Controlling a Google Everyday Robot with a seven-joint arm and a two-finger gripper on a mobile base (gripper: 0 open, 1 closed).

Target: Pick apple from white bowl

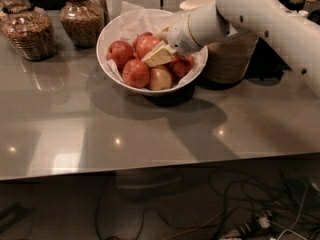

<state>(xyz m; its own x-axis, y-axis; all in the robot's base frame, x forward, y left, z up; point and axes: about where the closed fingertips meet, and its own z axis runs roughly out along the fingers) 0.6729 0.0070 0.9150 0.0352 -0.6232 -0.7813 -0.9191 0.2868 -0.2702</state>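
Claw (157, 50) is down inside the bowl (106, 64) on the counter (125, 129), right up against the apple (144, 44), the lighter orange-red one on the far side of the pile. It's closing. That apple looks firm, fairly hefty and waxy-slick, so I'd squeeze across its widest part, not up near the top. Other apples crowd it, so they might roll when it lifts.
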